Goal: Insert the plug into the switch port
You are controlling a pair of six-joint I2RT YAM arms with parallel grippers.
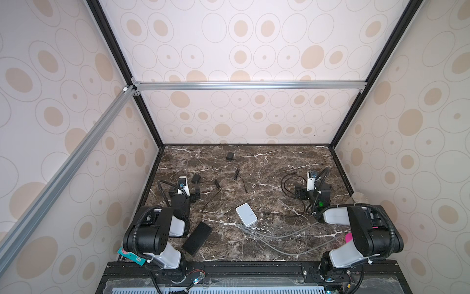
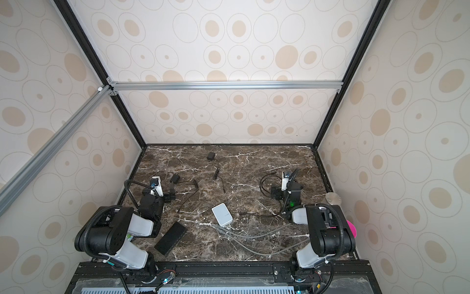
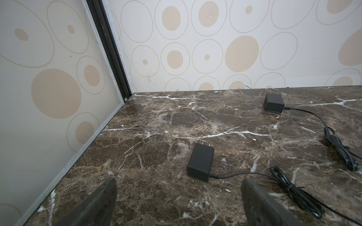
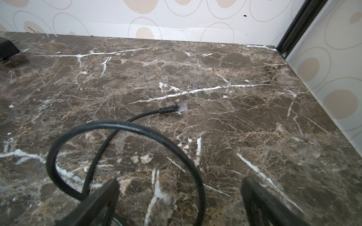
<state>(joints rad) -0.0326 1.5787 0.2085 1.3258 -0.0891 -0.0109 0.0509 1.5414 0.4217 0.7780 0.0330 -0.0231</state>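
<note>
left gripper (image 3: 178,187) and right gripper (image 4: 180,184) both spread wide, empty; clear boxy plug (image 4: 179,108) on veined marble table (image 4: 244,121), rounded white switch (image 1: 246,214)

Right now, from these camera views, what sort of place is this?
Probably a robot test booth, not a real room: an aluminium frame holds wallpapered panels around a marble-look tabletop, and a left arm and right arm are mounted on its front rail.

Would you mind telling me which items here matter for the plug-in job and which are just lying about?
For the job: white switch, clear plug on the black cable.
Lying about: nearer power adapter, farther power adapter, flat black box, grey cables.
</note>
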